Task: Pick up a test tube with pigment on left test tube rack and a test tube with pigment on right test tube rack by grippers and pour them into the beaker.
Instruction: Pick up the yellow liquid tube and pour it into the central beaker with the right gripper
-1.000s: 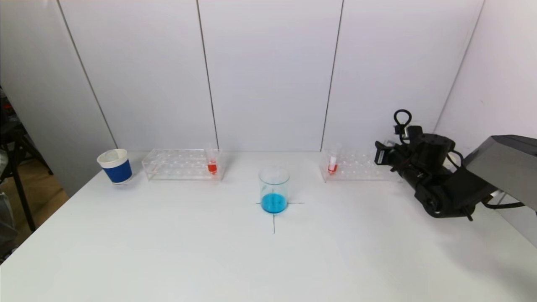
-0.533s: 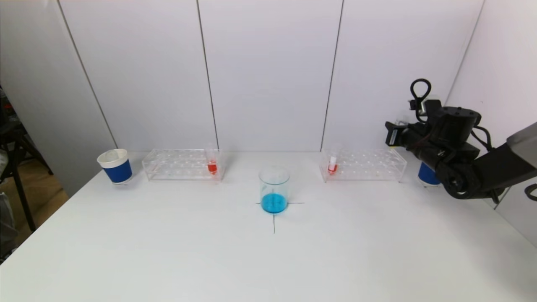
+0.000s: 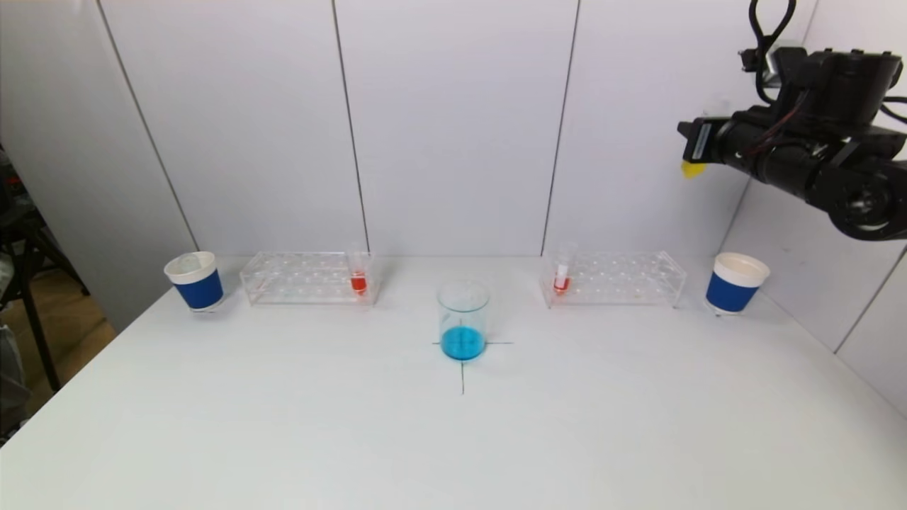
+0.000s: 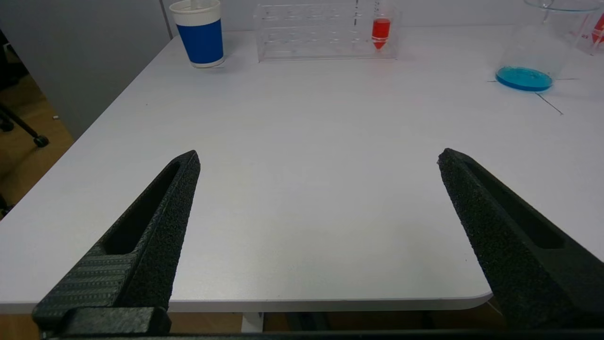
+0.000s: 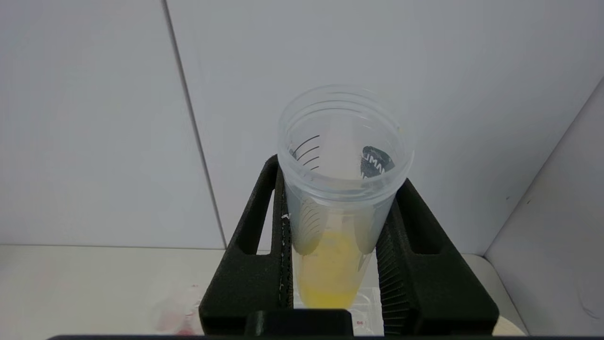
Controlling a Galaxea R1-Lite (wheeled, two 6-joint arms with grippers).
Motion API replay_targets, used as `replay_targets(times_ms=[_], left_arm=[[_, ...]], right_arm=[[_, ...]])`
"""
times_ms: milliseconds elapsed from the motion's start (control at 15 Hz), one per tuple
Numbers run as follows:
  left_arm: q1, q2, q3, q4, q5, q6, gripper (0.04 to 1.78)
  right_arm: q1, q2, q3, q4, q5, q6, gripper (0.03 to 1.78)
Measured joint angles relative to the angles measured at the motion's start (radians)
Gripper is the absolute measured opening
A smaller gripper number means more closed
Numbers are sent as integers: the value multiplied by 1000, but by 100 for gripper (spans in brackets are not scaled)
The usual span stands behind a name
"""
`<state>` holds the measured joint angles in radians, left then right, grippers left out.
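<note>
1. Right gripper (image 5: 337, 264) sits high above the table's right end, clamped on a test tube of yellow pigment (image 5: 330, 269); you see its open mouth toward the camera.
2. Left gripper (image 4: 318, 158) hangs low at the near table edge, jaws spread wide, holding nothing.
3. Beaker (image 3: 463, 320) stands mid-table with blue liquid; red tubes (image 3: 358, 276) remain in both racks (image 3: 297, 278), apparently upright.

We list: left gripper (image 4: 318, 158) with jaws spread wide over the white table (image 4: 302, 198); blue paper cup (image 4: 198, 31), clear rack (image 4: 325, 30) holding a red-filled tube (image 4: 380, 32); beaker (image 4: 542, 52) with blue liquid
</note>
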<state>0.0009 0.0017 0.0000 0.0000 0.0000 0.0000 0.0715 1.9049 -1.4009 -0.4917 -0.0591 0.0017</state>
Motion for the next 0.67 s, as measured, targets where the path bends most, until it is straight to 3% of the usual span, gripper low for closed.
replay_targets(times_ms=[267,467,667], left_arm=[[0,0,0,0,0,0,176],[0,0,0,0,0,0,176],[0,0,0,0,0,0,176]], right_arm=[[55,-45,-198,258,-9,-2,56],[119,-50,-298,348,4,-30,56],[211,-36,-329,346,18,-74,56]])
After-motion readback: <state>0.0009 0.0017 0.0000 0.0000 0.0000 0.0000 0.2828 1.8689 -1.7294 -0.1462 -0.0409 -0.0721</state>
